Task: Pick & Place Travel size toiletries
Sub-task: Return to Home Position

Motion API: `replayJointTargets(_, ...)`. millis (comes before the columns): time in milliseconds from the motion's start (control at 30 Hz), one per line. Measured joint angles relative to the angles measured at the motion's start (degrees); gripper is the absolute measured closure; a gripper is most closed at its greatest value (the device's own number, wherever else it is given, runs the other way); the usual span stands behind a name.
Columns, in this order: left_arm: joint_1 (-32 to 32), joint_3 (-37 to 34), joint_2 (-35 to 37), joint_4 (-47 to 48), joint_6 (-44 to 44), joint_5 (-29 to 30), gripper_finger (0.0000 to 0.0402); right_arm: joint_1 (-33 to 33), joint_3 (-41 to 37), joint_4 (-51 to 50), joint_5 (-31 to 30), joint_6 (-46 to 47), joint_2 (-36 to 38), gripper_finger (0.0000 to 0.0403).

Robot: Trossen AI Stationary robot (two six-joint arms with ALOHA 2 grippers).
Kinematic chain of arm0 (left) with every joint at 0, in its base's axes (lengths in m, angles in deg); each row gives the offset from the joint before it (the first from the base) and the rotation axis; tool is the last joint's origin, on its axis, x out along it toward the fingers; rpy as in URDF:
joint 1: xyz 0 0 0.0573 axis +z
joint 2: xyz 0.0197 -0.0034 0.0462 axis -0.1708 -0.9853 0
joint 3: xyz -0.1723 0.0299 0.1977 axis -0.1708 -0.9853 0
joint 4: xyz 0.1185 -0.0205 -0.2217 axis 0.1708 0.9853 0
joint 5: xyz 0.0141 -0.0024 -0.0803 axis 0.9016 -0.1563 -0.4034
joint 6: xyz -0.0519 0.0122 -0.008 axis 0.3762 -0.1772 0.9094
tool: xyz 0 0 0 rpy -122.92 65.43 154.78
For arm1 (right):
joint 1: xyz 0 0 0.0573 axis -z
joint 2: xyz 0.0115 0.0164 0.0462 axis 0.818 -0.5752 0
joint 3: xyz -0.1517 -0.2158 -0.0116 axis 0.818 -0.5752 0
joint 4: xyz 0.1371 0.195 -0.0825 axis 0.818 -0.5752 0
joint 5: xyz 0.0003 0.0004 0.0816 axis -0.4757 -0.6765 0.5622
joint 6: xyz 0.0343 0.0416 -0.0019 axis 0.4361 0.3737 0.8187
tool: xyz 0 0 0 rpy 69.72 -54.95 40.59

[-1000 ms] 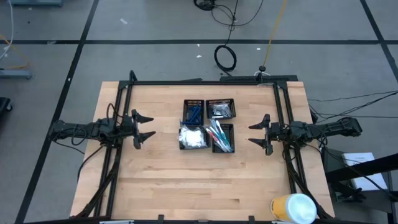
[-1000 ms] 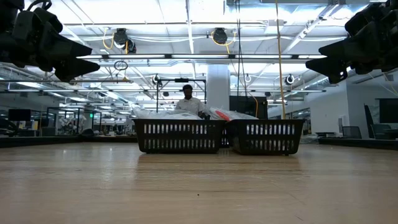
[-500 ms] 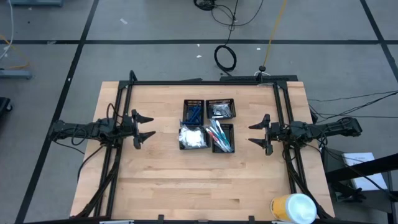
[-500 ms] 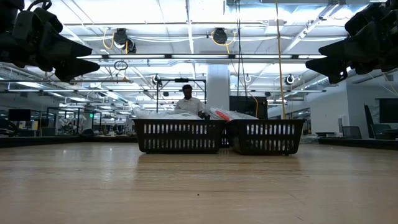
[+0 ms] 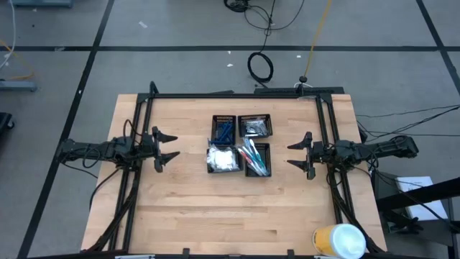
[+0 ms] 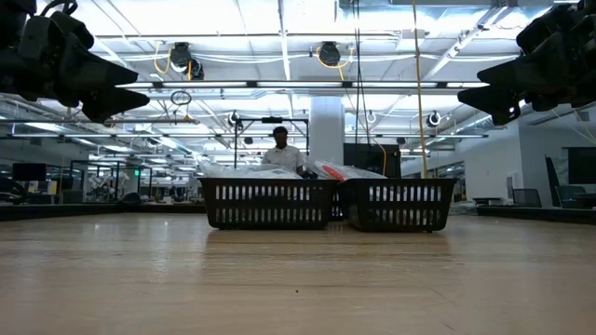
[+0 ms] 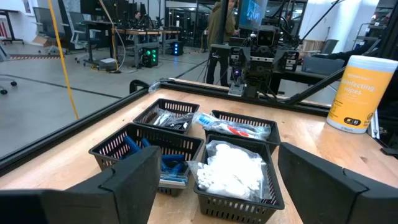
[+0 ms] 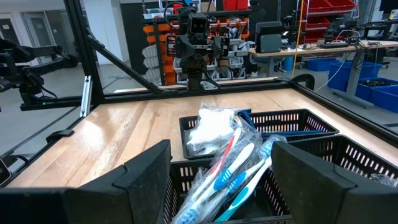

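Left gripper (image 5: 172, 145) hovers over the table's left side, fingers spread wide, holding nothing. At the centre, four black mesh trays (image 5: 223, 117) hold the toiletries: blue razors (image 5: 223, 130), white packets (image 5: 223, 158), silvery pieces (image 5: 255, 127) too small to identify, and toothbrushes (image 5: 255, 158). Right gripper (image 5: 290, 155) hovers at the right, partly open and empty. In the low view, the front trays hide the rear ones.
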Motion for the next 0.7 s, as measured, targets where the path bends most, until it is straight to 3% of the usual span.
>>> replayJointTargets(367,-0.02,0.0,0.0,0.02,0.0,0.0,0.0074,0.0,0.02,0.0,-0.02,0.0,0.0,0.014)
replayJointTargets(700,0.0,0.0,0.0,0.0,0.0,0.0,0.0089,0.0,0.02,-0.02,0.0,0.0,0.0,0.014)
